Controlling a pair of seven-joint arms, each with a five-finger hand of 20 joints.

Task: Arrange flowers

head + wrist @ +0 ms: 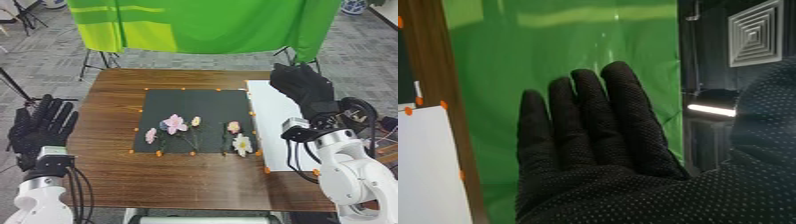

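In the head view my right hand (305,85) is above the white sheet (277,115) at the table's right side. My left hand (40,127) is off the table's left edge, its fingers straight. Several flowers lie on the dark mat (182,102): a pink-purple flower (175,123), a small pink flower (151,135), a pale bud (196,121), another pink bloom (234,127) and a white flower (242,144). In the right wrist view my right hand (602,185) has straight fingers and a spread thumb, with nothing held.
Orange markers line the mat and sheet on the brown table (115,115). A green cloth (204,25) hangs behind the table's far edge. Black cables run beside the right arm, over the table's right edge.
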